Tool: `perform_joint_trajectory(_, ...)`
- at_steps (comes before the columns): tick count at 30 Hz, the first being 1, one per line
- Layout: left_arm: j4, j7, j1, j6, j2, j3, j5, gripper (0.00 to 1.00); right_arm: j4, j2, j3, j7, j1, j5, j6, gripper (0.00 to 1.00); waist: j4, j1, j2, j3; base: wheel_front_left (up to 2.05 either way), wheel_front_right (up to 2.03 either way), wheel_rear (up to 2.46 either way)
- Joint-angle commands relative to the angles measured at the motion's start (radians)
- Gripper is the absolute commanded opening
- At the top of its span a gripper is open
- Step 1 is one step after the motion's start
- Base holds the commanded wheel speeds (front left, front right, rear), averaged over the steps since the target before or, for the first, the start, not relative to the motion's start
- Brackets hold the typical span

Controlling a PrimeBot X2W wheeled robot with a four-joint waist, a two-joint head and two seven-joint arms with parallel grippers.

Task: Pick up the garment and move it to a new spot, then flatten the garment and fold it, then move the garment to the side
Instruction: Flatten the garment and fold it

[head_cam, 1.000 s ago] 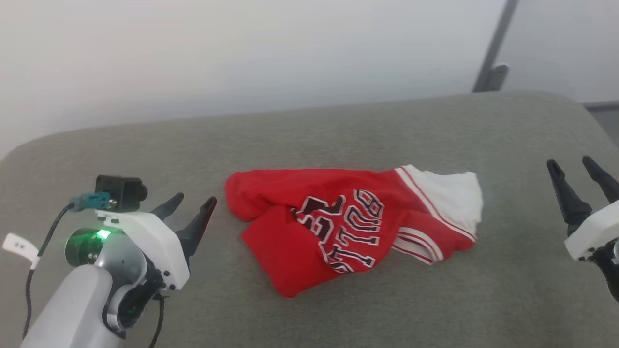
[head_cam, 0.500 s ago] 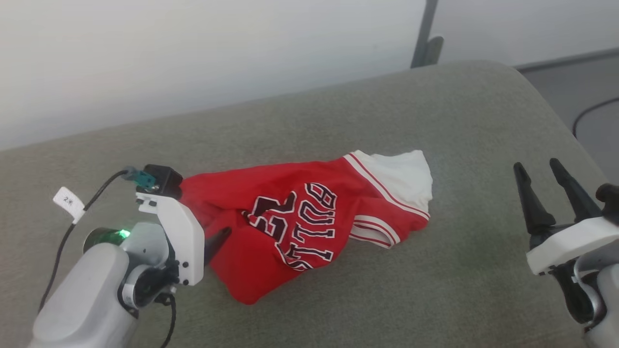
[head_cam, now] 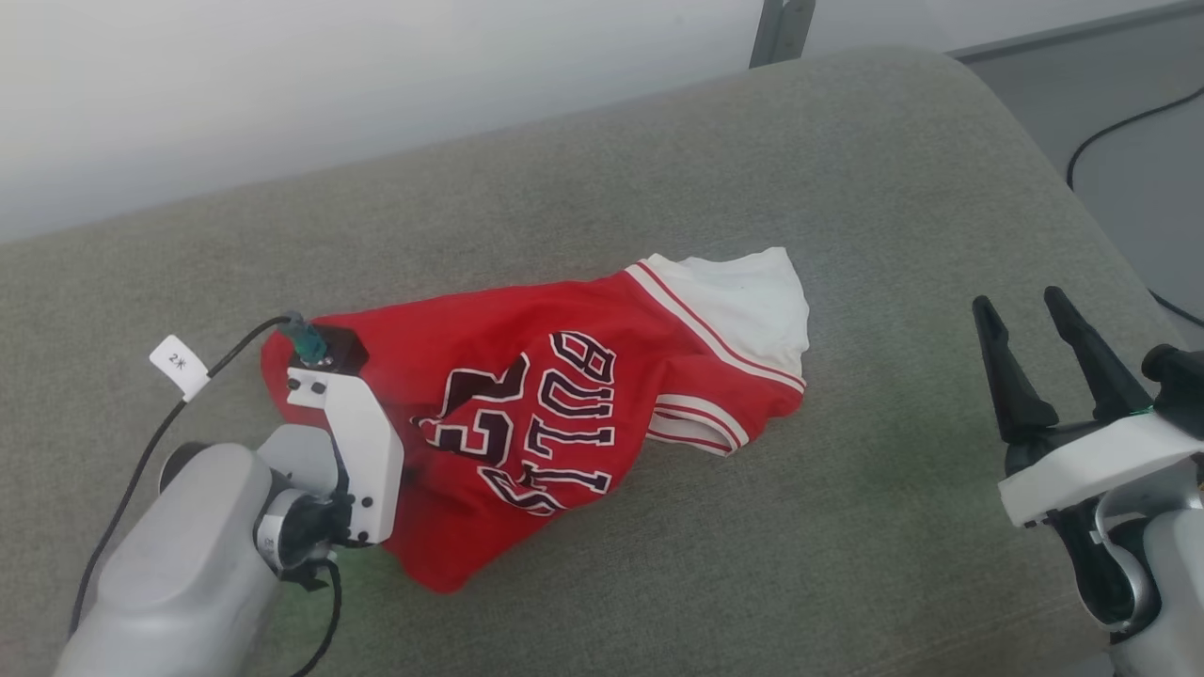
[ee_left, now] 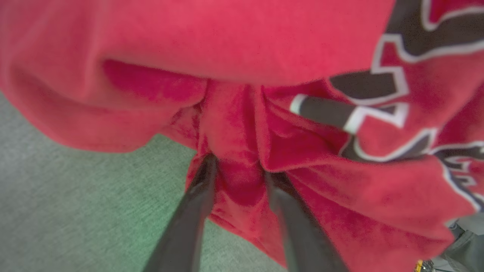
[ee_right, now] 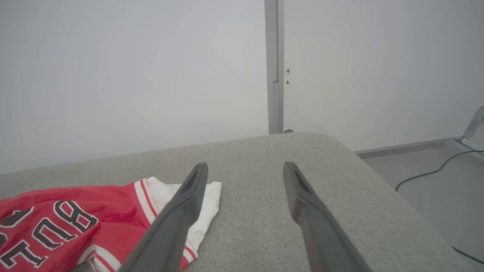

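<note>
The garment (head_cam: 527,414), a red jersey with a white sleeve, striped trim and black lettering, lies crumpled on a grey cushioned surface (head_cam: 847,188). In the head view my left wrist sits over the garment's left end, its fingers buried in the cloth. The left wrist view shows my left gripper (ee_left: 239,168) open, its two fingers set on either side of a raised red fold of the garment (ee_left: 242,49). To the right of the white sleeve, my right gripper (head_cam: 1018,301) is open, empty and above the surface. In its own view, the right gripper (ee_right: 245,166) stands beside the garment (ee_right: 56,223).
The cushioned surface rounds off at its right end, with grey floor and a dark cable (head_cam: 1119,127) beyond. A white wall and a grey upright post (head_cam: 781,28) stand behind it. Bare grey fabric surrounds the garment.
The head camera has swung, shifting the whole picture. My left gripper has moved from beside the garment onto its left end, fingers now around a fold. The right gripper stays open.
</note>
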Motion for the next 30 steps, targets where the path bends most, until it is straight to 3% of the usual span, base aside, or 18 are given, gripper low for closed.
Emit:
perform_joint_trajectory(1, 0.022, 0.005, -0.011, -0.012, -0.003, -0.011, 0.003, 0.0, -0.011, 0.007, -0.008, 0.002, 0.013, -0.002, 0.0, 1.0, 0.001, 0.0, 0.0, 0.007, 0.0, 0.0, 0.0)
perform_joint_trajectory(15, 0.067, -0.044, -0.168, -0.041, 0.043, -0.011, 0.053, 0.0, -0.048, 0.016, -0.043, 0.014, 0.024, -0.003, 0.0, 1.0, 0.035, 0.0, 0.0, 0.014, 0.0, 0.0, 0.0)
perform_joint_trajectory(21, 0.054, -0.153, -0.322, -0.052, 0.065, -0.02, 0.133, 0.0, -0.06, 0.024, -0.034, 0.02, 0.016, 0.007, 0.0, 1.0, 0.015, 0.0, 0.0, 0.029, 0.0, 0.0, 0.0)
perform_joint_trajectory(30, 0.224, -0.286, -0.419, -0.088, -0.019, -0.075, 0.166, 0.0, -0.042, 0.035, -0.003, 0.01, -0.019, 0.018, 0.0, 1.0, -0.034, 0.0, 0.0, 0.068, 0.0, 0.0, 0.0)
